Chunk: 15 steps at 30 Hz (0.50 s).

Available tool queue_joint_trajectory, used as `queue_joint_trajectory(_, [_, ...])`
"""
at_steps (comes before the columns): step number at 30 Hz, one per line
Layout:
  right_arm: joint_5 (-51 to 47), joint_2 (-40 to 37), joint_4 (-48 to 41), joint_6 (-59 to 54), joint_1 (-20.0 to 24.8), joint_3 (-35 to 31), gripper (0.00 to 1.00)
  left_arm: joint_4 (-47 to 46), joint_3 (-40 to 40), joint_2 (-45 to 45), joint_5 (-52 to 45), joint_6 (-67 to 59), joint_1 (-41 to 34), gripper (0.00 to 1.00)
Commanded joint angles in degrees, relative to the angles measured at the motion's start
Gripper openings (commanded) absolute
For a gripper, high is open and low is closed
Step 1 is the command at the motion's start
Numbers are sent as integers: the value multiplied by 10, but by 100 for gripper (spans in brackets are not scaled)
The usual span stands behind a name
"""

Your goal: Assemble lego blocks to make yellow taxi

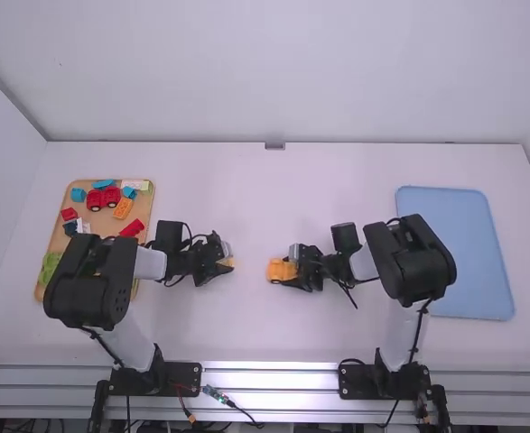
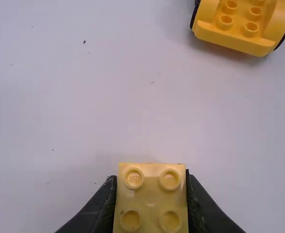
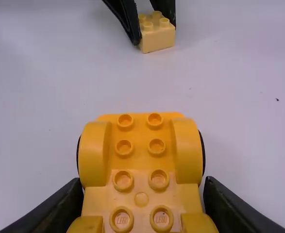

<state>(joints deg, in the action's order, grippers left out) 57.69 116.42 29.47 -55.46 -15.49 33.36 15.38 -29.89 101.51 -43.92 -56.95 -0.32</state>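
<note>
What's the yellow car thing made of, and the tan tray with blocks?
The car base looks like hard plastic: smooth, a little shiny, with neat molded bumps. The tray could be wood or plastic: it's tan and dull, but I can't see grain.

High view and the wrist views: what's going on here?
The left pincer grips a pale yellow, square plastic block with four studs. The right pincer holds a yellow-orange, studded plastic car base with rounded wheel arches. Both are over the middle of the white table, with a gap between them, so the block is not on the car yet. More coloured blocks lie on the tan tray on the left.
</note>
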Motion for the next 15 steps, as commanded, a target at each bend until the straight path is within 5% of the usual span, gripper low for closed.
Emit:
queue_joint_trajectory(1, [-5, 9, -1, -3, -2, 0, 62, 2, -6, 5, -17, -2, 3, 19])
queue_joint_trajectory(5, [-5, 9, -2, -3, -3, 0, 62, 1, -17, -2, -22, 17, 3, 2])
queue_joint_trajectory(15, [-38, 9, -2, -11, -31, 6, 62, -34, -28, -43, -21, 24, -52, 2])
